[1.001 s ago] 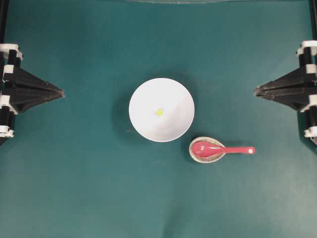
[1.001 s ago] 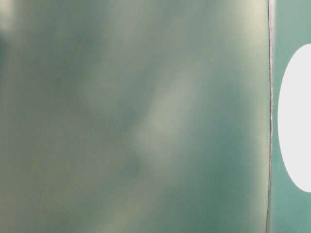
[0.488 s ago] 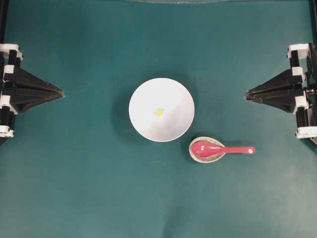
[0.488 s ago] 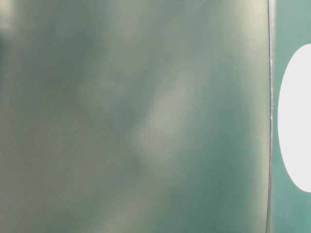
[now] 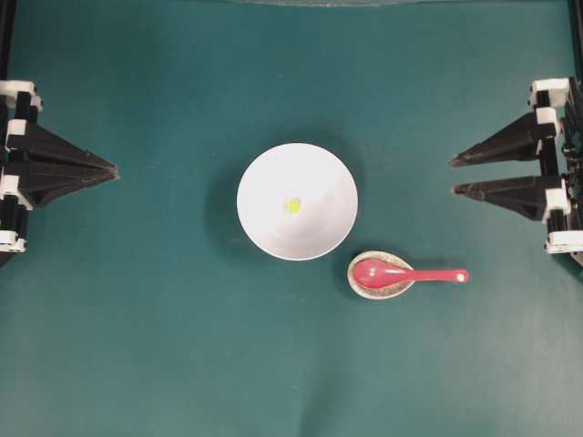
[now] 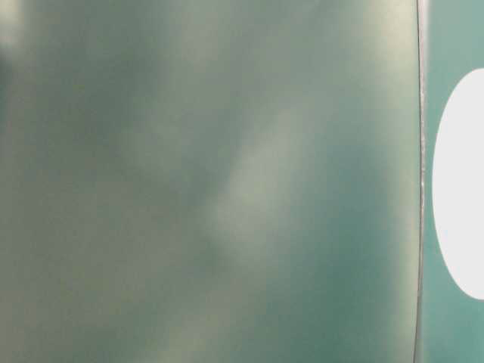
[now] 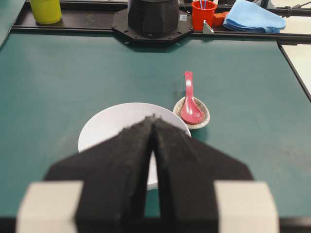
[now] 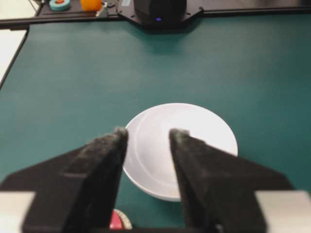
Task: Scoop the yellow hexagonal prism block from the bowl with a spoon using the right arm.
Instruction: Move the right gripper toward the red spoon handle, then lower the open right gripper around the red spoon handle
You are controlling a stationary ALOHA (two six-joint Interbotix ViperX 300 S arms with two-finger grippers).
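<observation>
From the right wrist view, the right gripper (image 8: 148,138) has its jaws spread and empty, the white bowl (image 8: 194,145) just beyond. The yellow hexagonal prism block (image 5: 292,206) lies inside it, tiny and probably light. The glossy red-pink spoon (image 5: 410,273) rests in a speckled spoon rest (image 5: 361,287) beside the bowl, likely stiff and slippery; its free handle suits gripping. The left gripper (image 5: 115,170) has its jaws pressed together. The table-level view is mostly blur.

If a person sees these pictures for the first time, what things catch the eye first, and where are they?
A white bowl sits in the middle of the green table, with a tiny yellow block inside it. Just below and right of it, a red spoon lies with its scoop on a small speckled rest. At the right edge, the right gripper has its jaws apart.
</observation>
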